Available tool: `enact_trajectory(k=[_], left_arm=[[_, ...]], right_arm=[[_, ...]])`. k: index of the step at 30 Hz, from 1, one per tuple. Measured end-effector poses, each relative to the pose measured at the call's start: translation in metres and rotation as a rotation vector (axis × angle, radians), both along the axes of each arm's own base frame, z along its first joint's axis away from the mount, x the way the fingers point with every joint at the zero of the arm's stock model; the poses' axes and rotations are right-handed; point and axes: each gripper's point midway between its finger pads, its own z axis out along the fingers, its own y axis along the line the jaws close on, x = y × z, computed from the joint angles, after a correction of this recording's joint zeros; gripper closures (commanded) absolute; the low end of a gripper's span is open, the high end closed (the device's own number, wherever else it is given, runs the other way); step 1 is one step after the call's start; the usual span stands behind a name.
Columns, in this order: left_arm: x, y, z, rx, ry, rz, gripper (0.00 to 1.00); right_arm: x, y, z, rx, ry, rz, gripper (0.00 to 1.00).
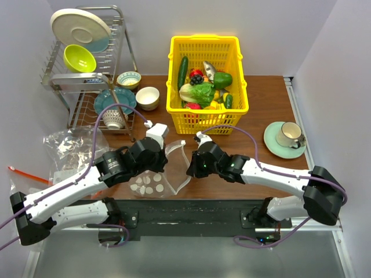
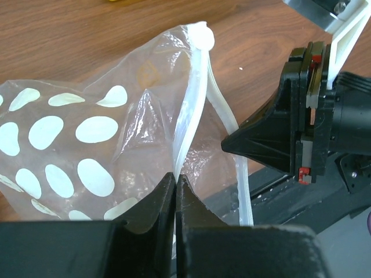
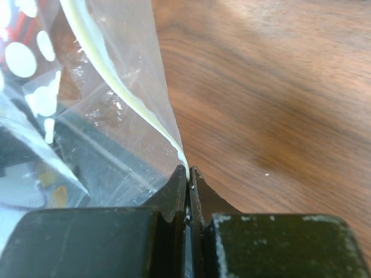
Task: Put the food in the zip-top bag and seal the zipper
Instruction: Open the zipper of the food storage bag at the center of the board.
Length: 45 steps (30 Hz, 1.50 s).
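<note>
While the food stays in the yellow basket [image 1: 206, 124] at the middle of the far edge of the desk [image 1: 266, 98], both arms hold the zip-top bag [image 1: 152, 182] near the middle of the near edge. A wire dish rack [image 1: 58, 78] stands at the far left corner and carries a cream plate [image 1: 78, 26] and a lime-green bowl [image 1: 79, 58]. The basket contains a cucumber [image 1: 183, 70], a head of lettuce [image 1: 197, 92], a green pepper [image 1: 222, 80] and smaller red, yellow and dark pieces heaped together. Two small bowls [image 1: 147, 97] sit on the desk between rack and basket. A cup [image 1: 288, 134] stands on a pale green saucer [image 1: 275, 145] near the right edge. Plain clear bags [image 1: 69, 145] lie crumpled at the left edge.

The dotted bag lies partly on the desk, its mouth raised and spread toward the right. The zipper [image 2: 188, 104] shows as two pale strips parted from one another. The left jaws are closed, pinching one strip of the mouth where it meets the dotted film. The right jaws are likewise closed, nipping the other strip [image 3: 116, 87] near its middle, just above the wood.

The left arm [image 1: 64, 194] reaches from the near left corner toward the middle. The right arm [image 1: 272, 174] reaches in from the near right corner. Their wrists face each other, close but apart, across the bag's mouth.
</note>
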Motion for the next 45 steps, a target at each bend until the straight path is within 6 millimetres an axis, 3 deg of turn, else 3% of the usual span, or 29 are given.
enact_trajectory(k=[1, 7, 14, 21, 26, 29, 32, 40, 42, 44, 45], left_arm=[[-0.001, 0.000, 0.000, 0.003, 0.003, -0.003, 0.81], [-0.003, 0.001, 0.001, 0.010, 0.009, -0.017, 0.62], [-0.009, -0.006, 0.001, 0.008, 0.006, -0.048, 0.57], [-0.020, -0.021, -0.017, 0.105, 0.017, -0.085, 0.57], [-0.026, -0.025, -0.019, 0.142, 0.006, -0.084, 0.57], [-0.029, -0.025, -0.019, 0.156, -0.003, -0.081, 0.67], [-0.028, -0.023, -0.020, 0.186, -0.010, -0.059, 1.00], [-0.020, -0.008, -0.016, 0.253, -0.033, 0.011, 1.00], [-0.019, -0.006, -0.015, 0.261, -0.037, 0.016, 1.00], [-0.019, -0.004, -0.016, 0.269, -0.040, 0.020, 1.00], [-0.018, -0.003, -0.016, 0.272, -0.041, 0.023, 1.00]], right_arm=[[-0.001, 0.002, 0.001, 0.009, 0.005, 0.005, 1.00], [-0.005, 0.009, 0.007, 0.052, 0.028, -0.003, 1.00], [-0.006, 0.013, 0.014, 0.081, 0.047, -0.027, 1.00], [-0.005, 0.017, 0.022, 0.099, 0.047, -0.030, 1.00], [-0.005, 0.018, 0.024, 0.104, 0.049, -0.032, 1.00], [-0.005, 0.019, 0.025, 0.107, 0.050, -0.034, 1.00], [-0.005, 0.020, 0.027, 0.111, 0.049, -0.035, 1.00], [-0.005, 0.020, 0.027, 0.114, 0.052, -0.039, 1.00], [-0.004, 0.020, 0.027, 0.111, 0.051, -0.042, 0.86], [-0.003, 0.019, 0.026, 0.108, 0.050, -0.050, 0.64], [-0.003, 0.019, 0.026, 0.108, 0.051, -0.053, 0.60]])
